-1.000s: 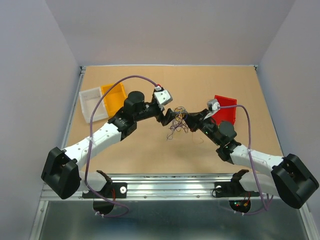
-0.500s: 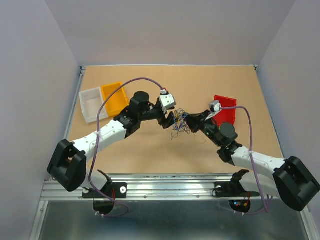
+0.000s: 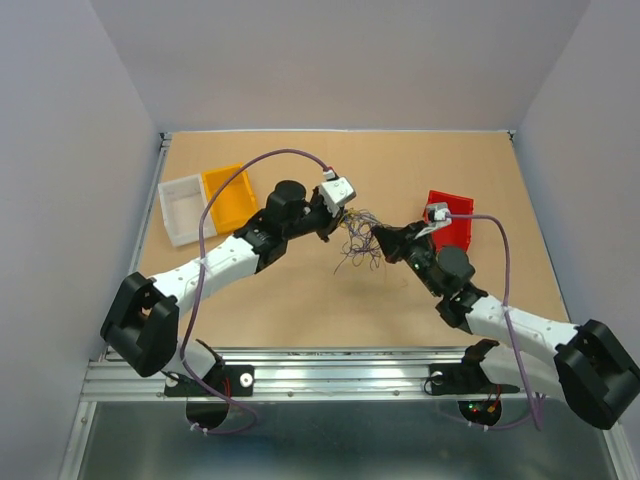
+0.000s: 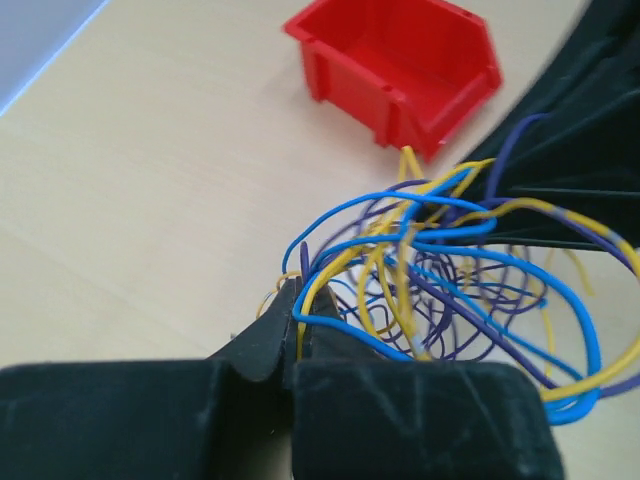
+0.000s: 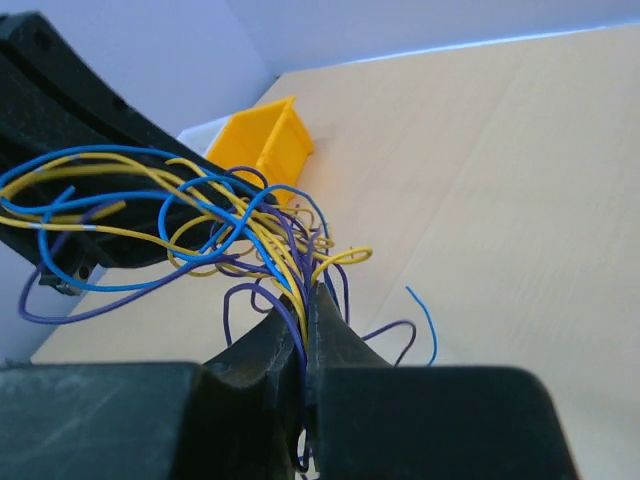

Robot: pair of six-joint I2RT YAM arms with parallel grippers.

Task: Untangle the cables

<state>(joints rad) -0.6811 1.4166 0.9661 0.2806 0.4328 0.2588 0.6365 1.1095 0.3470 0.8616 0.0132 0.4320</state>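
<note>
Blue-and-yellow cables (image 3: 358, 238) stretch wider: left hand (image 3: 334, 222) and right hand (image 3: 384, 239), both clamped on strands, have drawn apart, probably loosening them.

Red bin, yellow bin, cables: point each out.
red bin (image 4: 405, 52), left wrist view, on its inside floor.
yellow bin (image 5: 266, 150), right wrist view, on its outer side wall.
cables (image 3: 358, 238), top external view, on the middle of the bunch.
</note>
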